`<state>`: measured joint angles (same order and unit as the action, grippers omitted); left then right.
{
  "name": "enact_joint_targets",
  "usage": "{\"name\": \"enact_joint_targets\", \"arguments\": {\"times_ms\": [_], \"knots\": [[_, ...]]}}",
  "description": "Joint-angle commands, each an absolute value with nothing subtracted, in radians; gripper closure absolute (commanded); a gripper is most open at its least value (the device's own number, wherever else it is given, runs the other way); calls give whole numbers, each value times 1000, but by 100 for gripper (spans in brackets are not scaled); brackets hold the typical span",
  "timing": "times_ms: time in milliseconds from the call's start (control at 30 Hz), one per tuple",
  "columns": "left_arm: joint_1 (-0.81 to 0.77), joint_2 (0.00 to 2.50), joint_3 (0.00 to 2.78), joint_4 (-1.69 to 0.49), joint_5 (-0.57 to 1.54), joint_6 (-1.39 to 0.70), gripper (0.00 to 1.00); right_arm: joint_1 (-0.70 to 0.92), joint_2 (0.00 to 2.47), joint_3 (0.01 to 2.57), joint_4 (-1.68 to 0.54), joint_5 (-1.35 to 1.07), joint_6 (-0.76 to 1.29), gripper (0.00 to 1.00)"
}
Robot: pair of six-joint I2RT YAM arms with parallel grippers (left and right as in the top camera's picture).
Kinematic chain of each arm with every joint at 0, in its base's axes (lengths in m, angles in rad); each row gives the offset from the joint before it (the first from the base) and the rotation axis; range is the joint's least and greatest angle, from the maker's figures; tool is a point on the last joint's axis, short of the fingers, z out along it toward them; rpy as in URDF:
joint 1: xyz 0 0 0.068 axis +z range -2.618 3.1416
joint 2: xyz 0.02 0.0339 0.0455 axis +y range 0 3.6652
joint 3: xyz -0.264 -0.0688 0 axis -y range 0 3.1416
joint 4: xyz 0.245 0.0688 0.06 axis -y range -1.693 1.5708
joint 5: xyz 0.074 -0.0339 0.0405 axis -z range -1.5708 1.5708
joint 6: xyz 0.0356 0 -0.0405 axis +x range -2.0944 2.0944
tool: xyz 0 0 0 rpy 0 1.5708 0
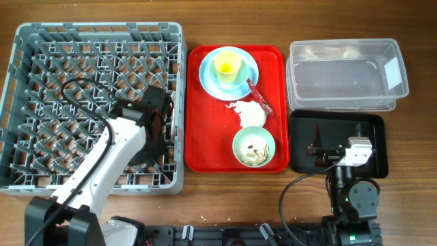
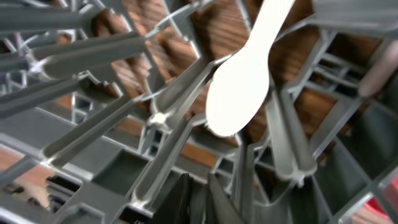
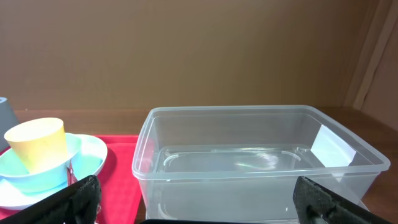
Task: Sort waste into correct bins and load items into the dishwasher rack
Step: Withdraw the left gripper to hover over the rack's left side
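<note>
Lifting away cleanly is the job now, I judge. The white spoon (image 2: 239, 93) lies propped among the pegs at the near right of the dishwasher rack (image 1: 99, 27). The left hand (image 2: 199, 196), fingers drawn together on nothing, sits close by it and should rise straight up, clear of the pegs. The right hand (image 1: 321, 145) gapes wide and empty over the black tray (image 1: 379, 121).

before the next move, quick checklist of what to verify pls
1. spoon down among the rack pegs: ok
2. left pincer clear of the spoon: ok, nothing between its fingers
3. right pincer open and empty: ok
4. clear tub free for waste: ok, nothing in it
5. napkin binned: not ok, it lies on the red tray
</note>
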<state>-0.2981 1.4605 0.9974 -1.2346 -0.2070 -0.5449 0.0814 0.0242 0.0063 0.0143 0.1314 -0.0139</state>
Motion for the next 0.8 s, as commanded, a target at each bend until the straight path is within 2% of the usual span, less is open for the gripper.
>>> {"name": "enact_joint_targets", "arguments": {"times_ms": [0,33,100,167,200,267,300,333,667,700,767], "knots": [[-294,1451,1132,-1263,-208,-555,89,78,21,5,18,122,-26,0],[-295,1451,1191,-1271,-175,-555,83,78,21,5,18,122,-25,0],[-311,1451,1304,-1253,20,-555,76,78,21,5,18,122,-26,0],[-356,1451,1325,-1159,201,-555,69,78,21,5,18,122,-26,0],[-401,1454,1322,-1101,224,-556,68,78,21,5,18,122,-26,0],[-480,1463,1318,-1039,157,-555,57,78,21,5,18,122,-25,0],[-517,1467,1318,-1024,59,-559,45,78,21,5,18,122,-26,0],[-534,1466,1318,-1020,4,-559,0,78,21,5,18,122,-25,0],[-539,1466,1318,-959,0,-569,0,78,21,5,18,122,-26,0],[-538,1466,1318,-922,-60,-537,0,78,21,5,18,122,-25,0],[-522,1459,1319,-979,-307,-502,0,78,21,5,18,122,-25,0]]}}
